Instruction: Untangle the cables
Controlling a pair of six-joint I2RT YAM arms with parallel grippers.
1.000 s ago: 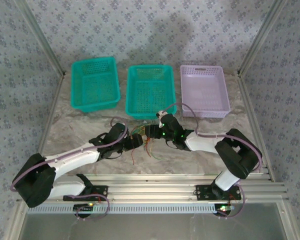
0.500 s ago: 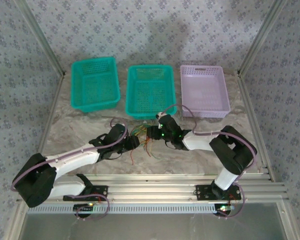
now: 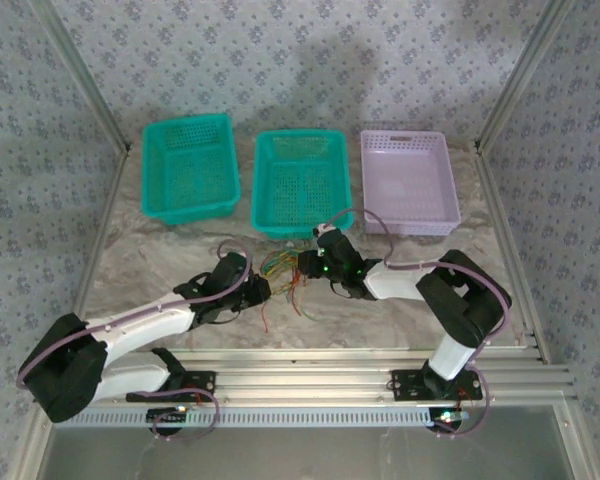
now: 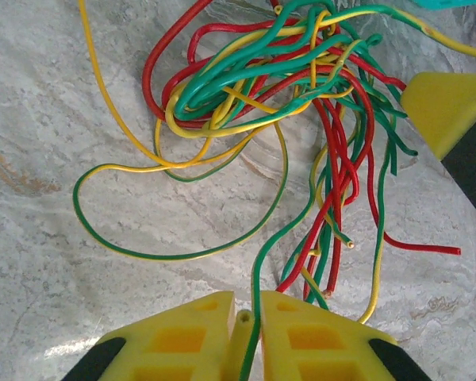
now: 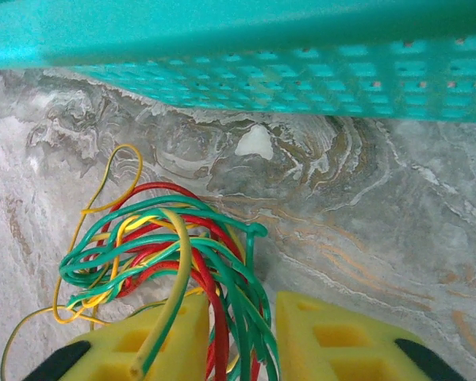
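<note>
Okay, near edge first: both arm bases sit on the aluminium rail [image 3: 310,385], and the arms reach in toward the middle of the marble-pattern table [image 3: 150,265].

My left gripper [image 3: 263,287] is low on the table, just left of the cables [image 3: 283,270]. In its wrist view the left gripper [image 4: 247,305] has its yellow fingers [image 4: 190,333] almost together. One green-yellow cable [image 4: 255,286] is pinched in the thin slot between them, so it's holding that strand. The strand runs up from the slot into the tangle.

The cables [image 4: 278,71] are a knot of red, green and yellow wire lying on the table [image 4: 55,270]. One wide green-yellow loop swings out to the left, and loose ends trail down on the right, some with bare copper tips.

My right gripper [image 3: 302,265] comes in from the other side, touching the pile. In its wrist view the right gripper [image 5: 242,305] has a narrow gap between its jaws, with a bunch of red and green strands running through it. A yellow strand lies over one finger [image 5: 166,333]. I can't tell if it's clamped or just straddling them.

The main clump [image 5: 166,246] lies just ahead of those fingers.

Just beyond that is the wall of the middle teal basket [image 5: 301,55]. The far row has the left teal basket [image 3: 192,210], the middle teal basket [image 3: 300,228] and the lilac basket [image 3: 410,225].
</note>
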